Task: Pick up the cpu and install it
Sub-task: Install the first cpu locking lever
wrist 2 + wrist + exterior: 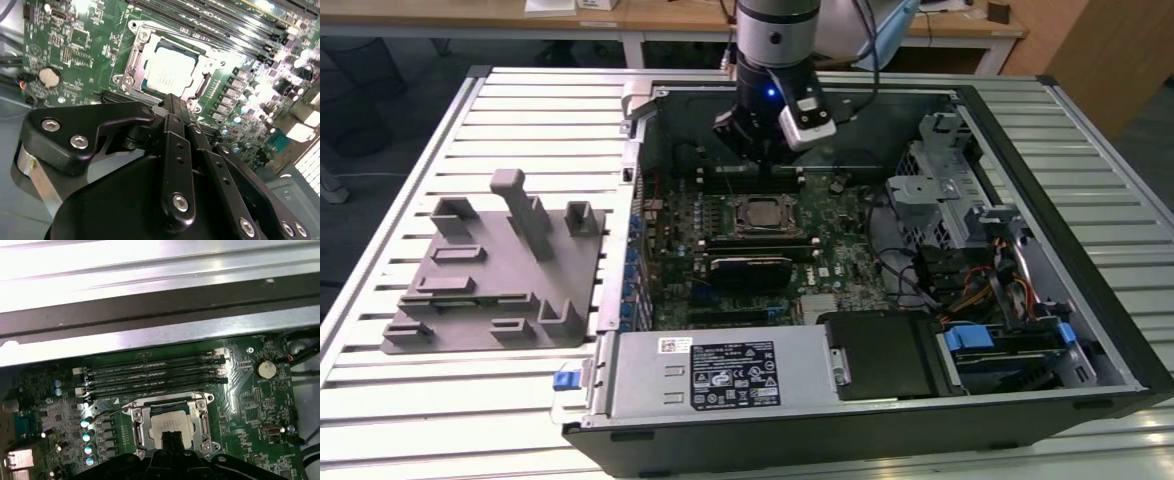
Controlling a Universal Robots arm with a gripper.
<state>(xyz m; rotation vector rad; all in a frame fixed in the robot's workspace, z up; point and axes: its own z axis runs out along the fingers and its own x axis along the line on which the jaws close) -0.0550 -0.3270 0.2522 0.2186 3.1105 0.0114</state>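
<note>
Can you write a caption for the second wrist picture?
Black robot gripper above the square silvery cpu, seated in its metal socket on the green motherboard.

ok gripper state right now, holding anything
gripper: cannot tell if open or shut; it hangs above the cpu, which sits in the socket.

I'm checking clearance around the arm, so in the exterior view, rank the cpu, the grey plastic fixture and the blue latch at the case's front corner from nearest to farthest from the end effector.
1. cpu, in its motherboard socket just below the end effector.
2. grey plastic fixture, on the table at the exterior view's left.
3. blue latch, at the case's near corner.
</note>
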